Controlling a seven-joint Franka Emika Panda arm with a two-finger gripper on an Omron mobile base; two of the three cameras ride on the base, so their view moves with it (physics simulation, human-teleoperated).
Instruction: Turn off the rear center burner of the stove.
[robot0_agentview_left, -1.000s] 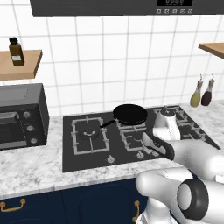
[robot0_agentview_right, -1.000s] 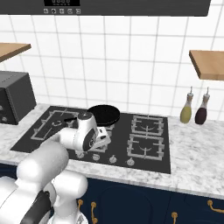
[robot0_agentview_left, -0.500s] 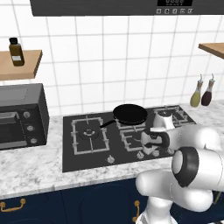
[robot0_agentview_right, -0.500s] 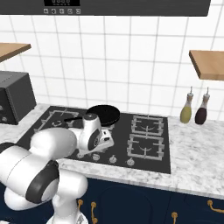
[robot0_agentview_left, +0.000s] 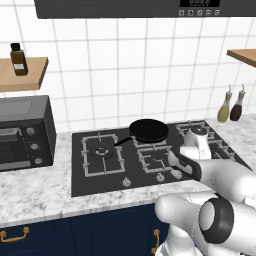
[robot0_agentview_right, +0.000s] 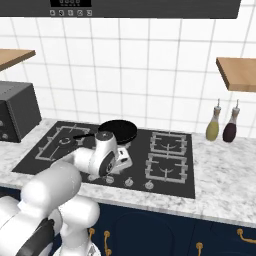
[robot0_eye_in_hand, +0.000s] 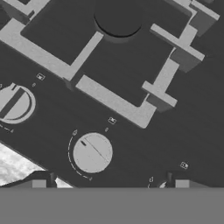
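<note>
Since a second earlier my arm had shifted its pose near the front row of knobs, while the base cameras kept the same framing and nothing on the stove shifted.

From the left base view, the stove (robot0_agentview_left: 95, 172) lay flat in the marble worktop (robot0_agentview_left: 35, 192), with the toaster oven (robot0_agentview_left: 25, 132) to its left. The black frying pan (robot0_agentview_left: 148, 130) sat over the rear center burner (robot0_agentview_left: 150, 142), hiding most of it, handle pointing left. My hand hung low over the front center grate, just behind the knobs; the tool (robot0_agentview_left: 172, 165) itself was tucked under the wrist. Two bottles (robot0_agentview_left: 231, 106) stood at the wall on the right, and a brown jar (robot0_agentview_left: 19, 59) on the left shelf.

From the right base view, the pan (robot0_agentview_right: 117, 131) again covered the rear center burner (robot0_agentview_right: 120, 140). The hand pointed down at the stove (robot0_agentview_right: 175, 180) front, with the tool (robot0_agentview_right: 116, 167) near the knob row (robot0_agentview_right: 129, 182).

From the hand view, I looked almost straight down at one round silver knob (robot0_eye_in_hand: 92, 152), set between the two fingertips (robot0_eye_in_hand: 38, 183) at the bottom edge. They stood well apart, so the tool (robot0_eye_in_hand: 109, 186) was wide and held nothing, not touching the knob. A second knob (robot0_eye_in_hand: 14, 104) sat to the left, and the grey grate (robot0_eye_in_hand: 116, 100) with its burner cap (robot0_eye_in_hand: 118, 17) lay beyond.
</note>
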